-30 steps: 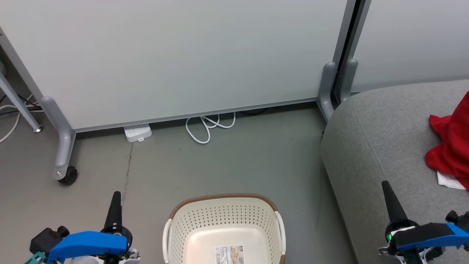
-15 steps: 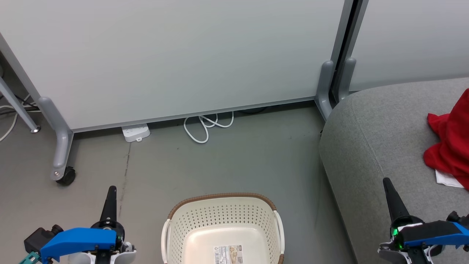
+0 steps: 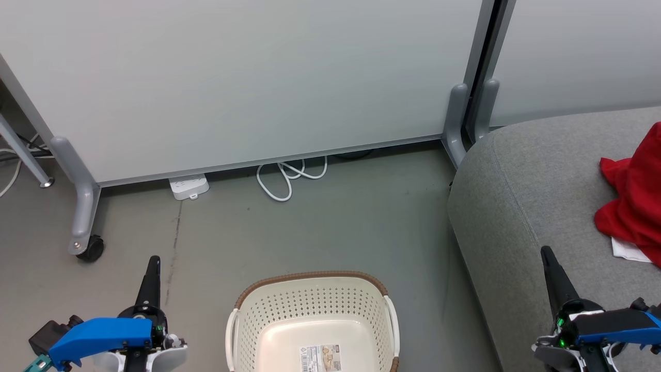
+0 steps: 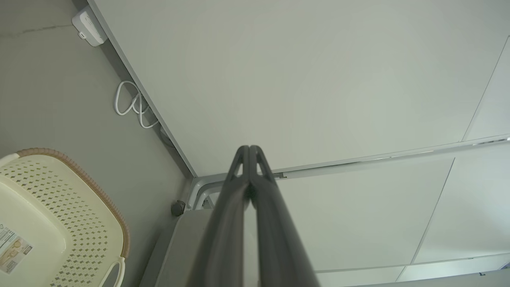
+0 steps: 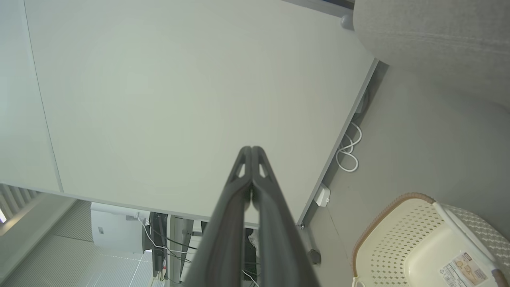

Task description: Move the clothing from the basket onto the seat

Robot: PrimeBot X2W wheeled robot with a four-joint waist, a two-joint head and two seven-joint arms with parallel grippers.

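Clothing [image 3: 632, 206]: on seat [image 3: 521, 206], 3 o'clock.
Basket [image 3: 310, 305]: 6 o'clock, beside seat.
Left gripper [image 3: 153, 261]: pressed together, 7 o'clock.
Right gripper [image 3: 546, 252]: pressed together, 5 o'clock.

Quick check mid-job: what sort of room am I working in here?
Probably an office or lab corner: wheeled partition panels, a grey sofa, and a power strip with loose cable on the grey floor.
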